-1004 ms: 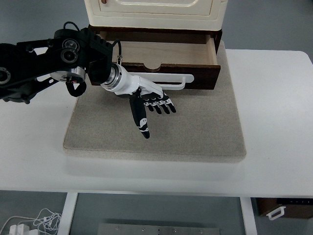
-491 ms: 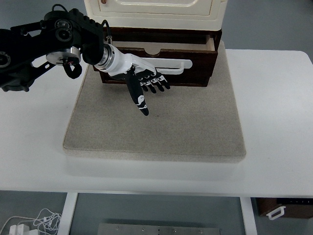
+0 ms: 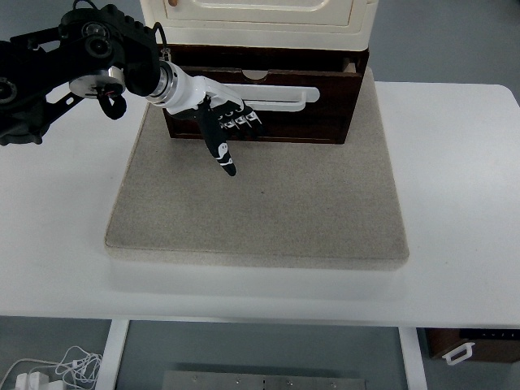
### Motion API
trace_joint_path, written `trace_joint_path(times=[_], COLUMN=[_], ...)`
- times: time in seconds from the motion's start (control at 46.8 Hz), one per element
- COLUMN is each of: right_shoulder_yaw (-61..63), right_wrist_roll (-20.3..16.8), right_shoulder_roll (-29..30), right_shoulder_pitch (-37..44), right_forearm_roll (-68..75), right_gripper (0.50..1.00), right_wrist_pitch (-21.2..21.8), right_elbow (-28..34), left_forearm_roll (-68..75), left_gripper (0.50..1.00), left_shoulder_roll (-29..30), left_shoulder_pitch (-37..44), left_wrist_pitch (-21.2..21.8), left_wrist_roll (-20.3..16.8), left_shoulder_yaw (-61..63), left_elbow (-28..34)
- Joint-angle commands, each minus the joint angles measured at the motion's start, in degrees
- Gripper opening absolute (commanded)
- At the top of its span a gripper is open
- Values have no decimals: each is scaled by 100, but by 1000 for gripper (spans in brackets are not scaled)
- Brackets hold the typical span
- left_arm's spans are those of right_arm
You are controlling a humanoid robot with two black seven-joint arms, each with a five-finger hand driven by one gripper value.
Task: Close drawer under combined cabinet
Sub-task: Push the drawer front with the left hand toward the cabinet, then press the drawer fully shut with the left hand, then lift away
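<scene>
Where the white bench (image 3: 455, 203) carries the grey mat (image 3: 260, 219), my left hand (image 3: 221, 126) hangs over the mat's far part, fingers (image 3: 244, 123) loosely spread and holding nothing, thumb pointing back toward me. Directly beyond them lies the drawer (image 3: 325, 114), its dark front touching my knuckles, its long axis and white handle (image 3: 280, 98) running left to right. Only a thin gap shows under the cabinet (image 3: 256, 20), so I judge a short push straight away from me remains. My right hand is out of view.
</scene>
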Motion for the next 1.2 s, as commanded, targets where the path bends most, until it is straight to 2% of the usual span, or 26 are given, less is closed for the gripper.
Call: trace_joint_path(times=[0.0, 0.513, 1.047, 1.175], right_shoulder_yaw=[0, 0, 0, 0], right_wrist_roll=[0, 0, 0, 0], right_shoulder_roll=[0, 0, 0, 0], right_shoulder_pitch=[0, 0, 0, 0], right_forearm_roll=[0, 0, 0, 0], right_gripper=[952, 952, 952, 952], right_wrist_pitch=[0, 0, 0, 0], right_elbow=[0, 0, 0, 0], left_forearm_roll=[23, 295, 252, 199], left_gripper=[996, 994, 996, 996], left_shoulder_roll=[-4, -277, -295, -295], left_shoulder_pitch=[0, 18, 70, 97], left_wrist_pitch=[0, 17, -97, -451], left_wrist_roll=[0, 0, 0, -239], left_shoulder_yaw=[-26, -246, -430, -597], left_elbow=[85, 753, 622, 455])
